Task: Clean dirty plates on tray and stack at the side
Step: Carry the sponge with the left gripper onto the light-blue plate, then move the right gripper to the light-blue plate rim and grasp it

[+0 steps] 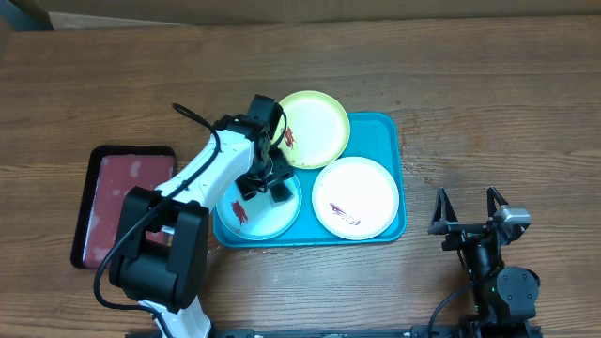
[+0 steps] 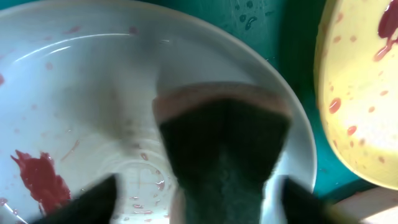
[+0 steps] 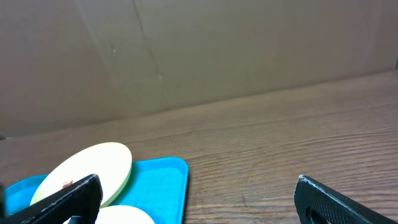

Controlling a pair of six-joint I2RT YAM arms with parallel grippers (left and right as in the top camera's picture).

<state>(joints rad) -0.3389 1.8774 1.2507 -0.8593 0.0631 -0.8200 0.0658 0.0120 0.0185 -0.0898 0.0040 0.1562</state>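
The bright blue tray [image 1: 390, 131] holds three plates. The yellow-green plate [image 1: 317, 127] is at the back, the white plate [image 1: 357, 192] at the right and the light blue plate [image 1: 268, 223] at the front left, each with reddish smears. My left gripper [image 1: 268, 183] is over the light blue plate, letting go of a dark sponge [image 2: 224, 149] that rests on the plate [image 2: 81, 93]. A red smear lies left of the sponge. The yellow-green plate [image 2: 360, 93] shows at the right. My right gripper [image 1: 467, 208] is open and empty above the table right of the tray [image 3: 161, 186].
A smaller black tray with a dark red inside [image 1: 127, 202] lies left of the blue tray. A cardboard wall [image 3: 186, 50] stands behind the table. Bare wooden tabletop [image 1: 488, 113] lies right of the blue tray.
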